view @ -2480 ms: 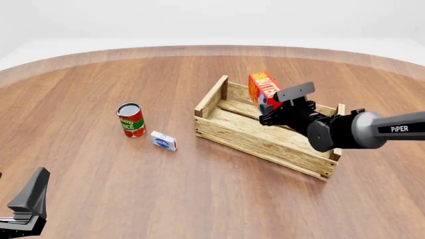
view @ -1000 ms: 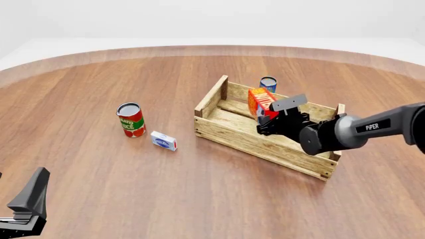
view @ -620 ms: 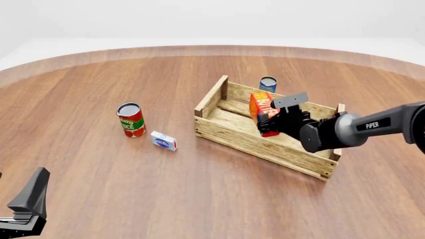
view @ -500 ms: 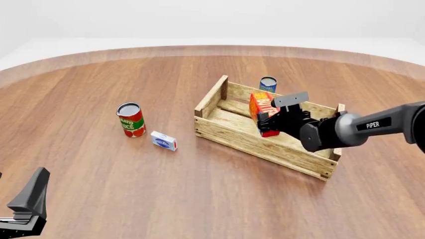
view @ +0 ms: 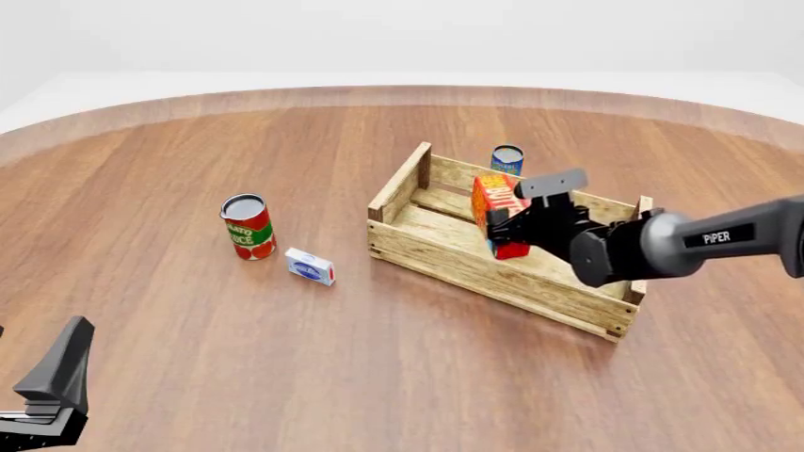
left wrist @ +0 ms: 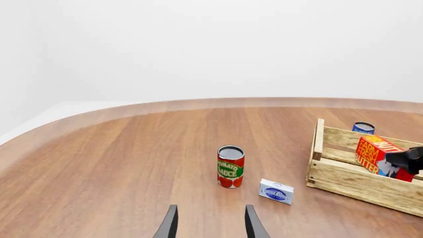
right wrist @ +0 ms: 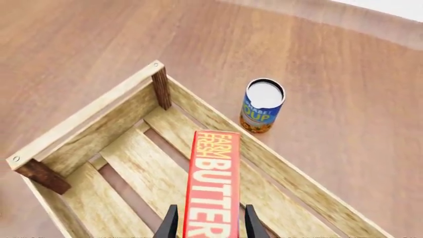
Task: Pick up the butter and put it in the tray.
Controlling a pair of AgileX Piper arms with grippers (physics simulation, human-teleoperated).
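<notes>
The right gripper (right wrist: pixel 210 224) has its fingers open around the butter (right wrist: pixel 213 183), one on each long side of the carton, which lies lengthwise between them with its lettered face toward the wrist camera. In the front view the butter (view: pixel 494 201) sits inside the tray (view: pixel 427 247), low among the slats and near the far wall; whether its underside touches the floor of the tray I cannot tell, as the gripper hides it.

So the pick-up is done and the carry is done. What looks left is pulling the arm clear.

From the tray, a blue can (view: pixel 506 158) stands just outside at about 12 o'clock, a red can (view: pixel 248 226) lies well off at 9 o'clock, and a small box (view: pixel 309 266) sits between the red can and the tray.

The left gripper (left wrist: pixel 209 228) hangs idle over bare table (left wrist: pixel 99 168), fingers apart and holding nothing.
</notes>
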